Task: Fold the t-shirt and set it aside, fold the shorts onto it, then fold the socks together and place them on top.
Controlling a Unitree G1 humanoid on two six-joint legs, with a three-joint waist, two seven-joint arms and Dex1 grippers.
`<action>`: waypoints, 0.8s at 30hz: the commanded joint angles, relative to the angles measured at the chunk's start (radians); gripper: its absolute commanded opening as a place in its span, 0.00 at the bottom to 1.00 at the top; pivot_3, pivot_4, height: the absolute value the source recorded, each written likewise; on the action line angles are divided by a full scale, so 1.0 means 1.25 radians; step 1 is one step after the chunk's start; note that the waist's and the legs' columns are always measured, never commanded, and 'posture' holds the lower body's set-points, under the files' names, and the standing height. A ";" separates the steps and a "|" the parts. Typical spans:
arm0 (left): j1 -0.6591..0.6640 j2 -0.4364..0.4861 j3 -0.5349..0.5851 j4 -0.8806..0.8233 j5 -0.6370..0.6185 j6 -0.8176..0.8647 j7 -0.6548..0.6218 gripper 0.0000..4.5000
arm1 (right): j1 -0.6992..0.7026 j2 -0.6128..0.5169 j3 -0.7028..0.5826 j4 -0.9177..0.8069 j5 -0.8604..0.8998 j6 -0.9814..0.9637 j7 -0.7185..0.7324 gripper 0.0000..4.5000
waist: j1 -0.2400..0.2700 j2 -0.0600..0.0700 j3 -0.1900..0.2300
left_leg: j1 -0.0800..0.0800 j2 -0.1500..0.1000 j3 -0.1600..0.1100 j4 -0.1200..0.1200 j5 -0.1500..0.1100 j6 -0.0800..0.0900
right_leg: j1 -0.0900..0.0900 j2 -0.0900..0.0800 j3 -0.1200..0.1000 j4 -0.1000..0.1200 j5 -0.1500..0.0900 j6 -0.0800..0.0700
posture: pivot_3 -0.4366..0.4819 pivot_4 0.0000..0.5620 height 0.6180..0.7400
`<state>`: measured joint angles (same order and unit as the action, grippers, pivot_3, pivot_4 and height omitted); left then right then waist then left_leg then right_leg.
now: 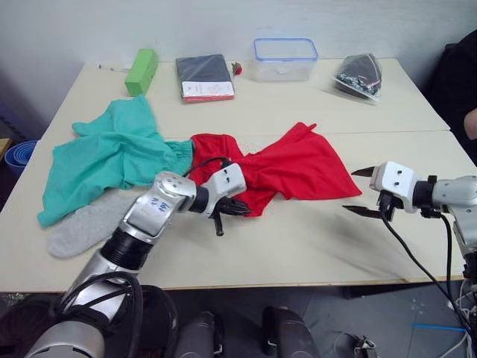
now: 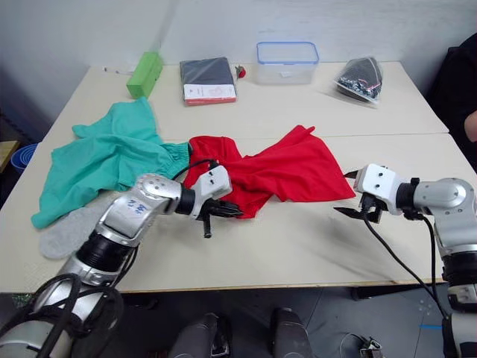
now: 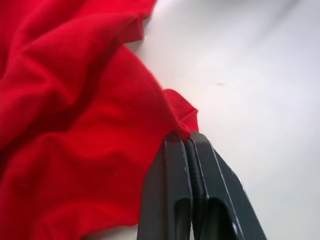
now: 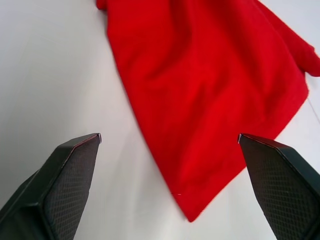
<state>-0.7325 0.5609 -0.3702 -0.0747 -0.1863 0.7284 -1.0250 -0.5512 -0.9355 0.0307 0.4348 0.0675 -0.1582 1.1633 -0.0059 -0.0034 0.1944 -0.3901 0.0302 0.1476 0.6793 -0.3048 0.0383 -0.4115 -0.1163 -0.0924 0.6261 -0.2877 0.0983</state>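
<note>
The red t-shirt (image 1: 298, 168) lies crumpled across the middle of the table. My left gripper (image 1: 231, 210) sits at its near left hem, shut on a corner of the red cloth (image 3: 182, 117); the two fingers (image 3: 172, 165) are pressed together. My right gripper (image 1: 359, 192) hovers open just off the shirt's near right corner (image 4: 195, 212), with nothing between its fingers. The teal-green shorts (image 1: 112, 153) are spread out to the left, touching the shirt. Grey socks lie at the near left, partly under the shorts.
Along the table's far edge stand a green box (image 1: 141, 71), a dark flat package (image 1: 203, 77), a clear lidded container (image 1: 284, 58) and a plastic bag of dark items (image 1: 359, 74). A blue bin (image 1: 19, 155) sits off the left side. A person (image 1: 468, 89) is at the right edge.
</note>
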 commanded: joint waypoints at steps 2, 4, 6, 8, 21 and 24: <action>0.007 0.101 0.026 -0.079 -0.039 -0.026 -0.113 0.00 | -0.064 0.011 0.029 0.095 -0.040 -0.043 0.014 1.00 | -0.002 0.000 0.000 | 0.000 0.000 0.000 0.000 0.000 0.000 | 0.000 0.000 0.000 0.000 0.000 0.000 | 0.48 0.27 1.00; 0.017 0.154 0.030 -0.101 -0.052 -0.036 -0.160 0.00 | -0.095 0.015 0.051 0.150 -0.066 -0.060 0.022 1.00 | -0.005 0.000 0.000 | 0.000 0.000 0.000 0.000 0.000 0.000 | 0.000 0.000 0.001 0.000 0.000 -0.001 | 0.48 0.27 1.00; 0.031 0.190 0.029 -0.113 -0.055 -0.048 -0.185 0.00 | -0.121 0.016 0.073 0.202 -0.093 -0.078 0.029 1.00 | -0.006 0.000 0.000 | 0.000 0.000 0.000 0.000 0.000 0.000 | 0.000 0.000 0.001 0.000 -0.001 -0.001 | 0.48 0.27 1.00; 0.044 0.205 0.028 -0.117 -0.048 -0.060 -0.188 0.00 | -0.146 0.019 0.091 0.250 -0.118 -0.087 0.030 1.00 | -0.006 0.000 0.000 | 0.000 0.000 0.000 0.000 0.000 0.000 | 0.000 0.000 0.002 0.000 -0.001 -0.001 | 0.48 0.27 1.00; 0.090 0.216 0.043 -0.159 -0.035 -0.053 -0.140 0.00 | -0.217 0.058 0.146 0.402 -0.206 -0.059 -0.034 0.18 | -0.018 -0.002 -0.001 | 0.000 0.000 -0.001 0.001 -0.001 0.000 | 0.001 0.000 0.005 0.001 -0.001 -0.001 | 0.48 0.27 1.00; 0.097 0.220 0.056 -0.156 -0.043 -0.053 -0.136 0.00 | -0.214 0.057 0.143 0.402 -0.202 -0.063 -0.025 0.02 | -0.017 -0.002 -0.001 | 0.000 0.000 -0.001 0.002 -0.001 0.000 | 0.001 0.000 0.006 0.001 -0.001 -0.001 | 0.48 0.27 1.00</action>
<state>-0.6139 0.8238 -0.3400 -0.2372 -0.2287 0.6639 -1.1968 -0.8379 -0.8576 0.1931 0.9099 -0.1548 -0.2430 1.1361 -0.0275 -0.0058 0.1933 -0.3897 0.0301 0.1466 0.6813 -0.3059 0.0390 -0.4100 -0.1165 -0.0854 0.6274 -0.2886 0.0969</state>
